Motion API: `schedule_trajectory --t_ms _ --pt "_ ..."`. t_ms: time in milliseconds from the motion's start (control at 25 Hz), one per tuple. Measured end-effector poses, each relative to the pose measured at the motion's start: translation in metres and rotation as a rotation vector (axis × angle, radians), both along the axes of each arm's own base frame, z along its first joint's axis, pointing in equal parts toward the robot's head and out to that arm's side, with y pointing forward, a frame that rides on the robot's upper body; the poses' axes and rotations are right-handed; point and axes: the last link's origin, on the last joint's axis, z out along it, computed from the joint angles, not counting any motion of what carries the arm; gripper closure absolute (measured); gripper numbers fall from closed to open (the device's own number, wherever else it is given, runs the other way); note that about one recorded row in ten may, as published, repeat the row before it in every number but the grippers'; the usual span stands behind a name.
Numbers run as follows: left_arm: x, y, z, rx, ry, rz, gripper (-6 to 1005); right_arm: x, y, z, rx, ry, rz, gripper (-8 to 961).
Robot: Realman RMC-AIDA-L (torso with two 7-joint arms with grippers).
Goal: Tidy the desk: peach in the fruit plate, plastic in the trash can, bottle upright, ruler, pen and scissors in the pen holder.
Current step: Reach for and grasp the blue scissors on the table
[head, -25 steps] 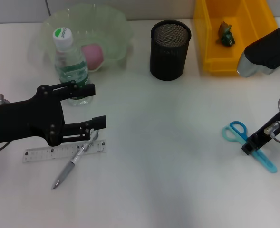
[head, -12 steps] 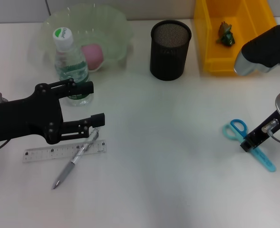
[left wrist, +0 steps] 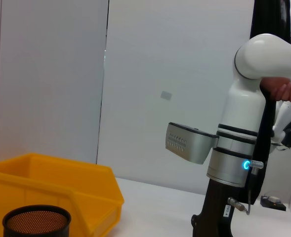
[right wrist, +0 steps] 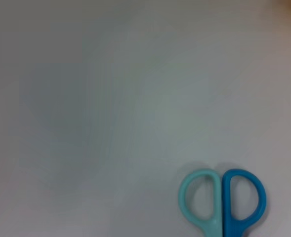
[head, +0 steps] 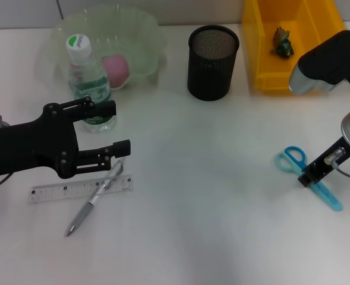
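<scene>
head view: the left claw (head: 116, 129) hangs spread wide near the bench's left edge, just beside the upright bottle (head: 88, 83), over the pen (head: 94, 198) crossing the ruler (head: 79, 190). the right claw (head: 308, 177) sits low over the scissors (head: 308, 176) near the right edge, hiding their middle; whether it is clenched i cannot tell. the peach (head: 116, 68) lies in the fruit plate (head: 145, 35), partly behind the bottle.
</scene>
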Motion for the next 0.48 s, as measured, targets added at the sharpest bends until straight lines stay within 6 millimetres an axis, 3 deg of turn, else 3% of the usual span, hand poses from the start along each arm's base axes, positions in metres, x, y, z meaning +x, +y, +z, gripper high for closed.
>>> schedule_trajectory --t_ms 320,480 --pt "0.000 0.000 0.001 0.004 -0.001 0.003 211 -0.006 0.001 0.006 0.052 0.039 0.057 665" --pt "-0.001 0.001 0.002 0.013 -0.004 0.008 212 -0.023 -0.001 0.016 0.106 0.137 0.124 662"
